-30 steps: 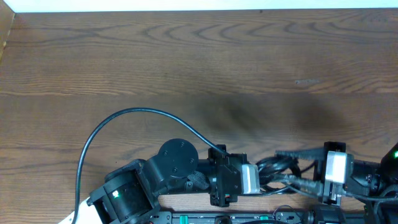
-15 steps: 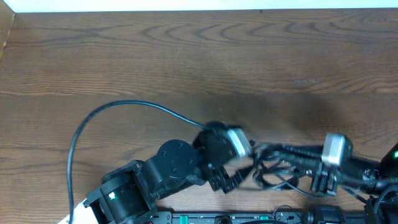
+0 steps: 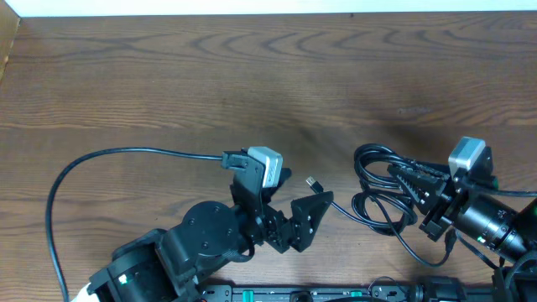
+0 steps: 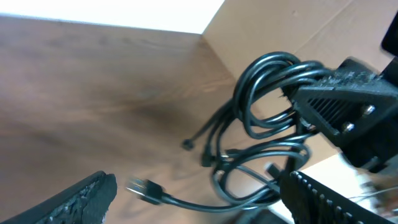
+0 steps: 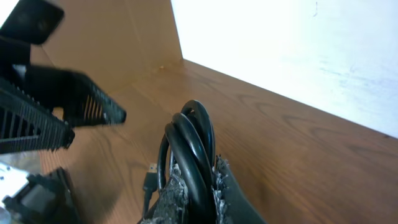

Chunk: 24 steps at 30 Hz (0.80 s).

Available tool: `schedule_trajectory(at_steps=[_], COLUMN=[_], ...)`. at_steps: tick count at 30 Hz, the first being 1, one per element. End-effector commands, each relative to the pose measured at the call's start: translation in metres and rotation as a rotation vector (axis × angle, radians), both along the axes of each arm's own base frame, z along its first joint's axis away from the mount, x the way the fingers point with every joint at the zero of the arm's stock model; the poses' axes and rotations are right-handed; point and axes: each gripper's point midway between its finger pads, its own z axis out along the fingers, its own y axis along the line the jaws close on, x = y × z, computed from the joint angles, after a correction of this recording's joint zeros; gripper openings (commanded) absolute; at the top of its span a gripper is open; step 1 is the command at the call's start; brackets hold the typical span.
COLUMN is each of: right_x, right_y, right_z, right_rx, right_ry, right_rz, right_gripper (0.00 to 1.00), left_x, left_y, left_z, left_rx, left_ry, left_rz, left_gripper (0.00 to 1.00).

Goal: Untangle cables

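Observation:
A tangle of black cables (image 3: 379,195) hangs above the wooden table at the right, its loops seen up close in the left wrist view (image 4: 267,93). One loose end with a USB plug (image 3: 312,182) trails left toward the left arm. My right gripper (image 3: 413,181) is shut on several coils of the bundle; the loops stand up between its pads (image 5: 196,186). My left gripper (image 3: 295,201) is open, and the plug (image 4: 144,188) hangs in the air between its spread fingers without touching them.
A thin black lead (image 3: 126,153) arcs from the left wrist over to the table's left side. A cardboard wall (image 5: 112,31) stands at the table's edge, also in the overhead view (image 3: 7,46). The left gripper's ribbed finger (image 5: 68,102) is close to the bundle.
The left gripper has opened, let go of the cable and swung up and left. The right gripper has shut on the coils and carried them forward.

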Motion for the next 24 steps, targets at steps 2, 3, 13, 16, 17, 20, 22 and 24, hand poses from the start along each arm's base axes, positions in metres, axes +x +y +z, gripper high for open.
schedule_trajectory(at_steps=[2,3,13,16,17,20,22,24], right_x=[-0.005,-0.007,-0.010,-0.010,-0.010,-0.010,-0.010,-0.010], right_y=[0.003,0.005,0.008,0.008,0.008,0.008,0.008,0.008], right_z=[0.011,0.012,0.013,0.013,0.013,0.013,0.013,0.013], right_rx=[0.065,0.068,0.072,0.072,0.072,0.072,0.072,0.072], right_ry=[0.034,0.030,0.028,0.028,0.028,0.029,0.029,0.029], right_rz=[0.017,0.034,0.057,0.057,0.057,0.057,0.057,0.057], right_gripper=[0.01,0.01,0.01,0.01,0.01,0.01,0.01,0.01], left_x=[-0.011,-0.013,-0.004,-0.004,-0.003,0.000,0.001,0.001], left_y=[-0.014,-0.018,-0.053,-0.066,-0.070,-0.076,-0.078,-0.078], left_z=[0.010,0.011,-0.009,-0.006,-0.004,0.003,0.006,0.007], left_rx=[-0.156,-0.174,-0.247,-0.267,-0.278,-0.308,-0.323,-0.329], left_ry=[0.197,0.225,0.471,0.479,0.474,0.457,0.456,0.453], left_rz=[-0.027,-0.038,-0.008,-0.048,-0.059,-0.072,-0.073,-0.075], left_gripper=[0.88,0.88,0.88,0.88,0.88,0.87,0.87,0.82])
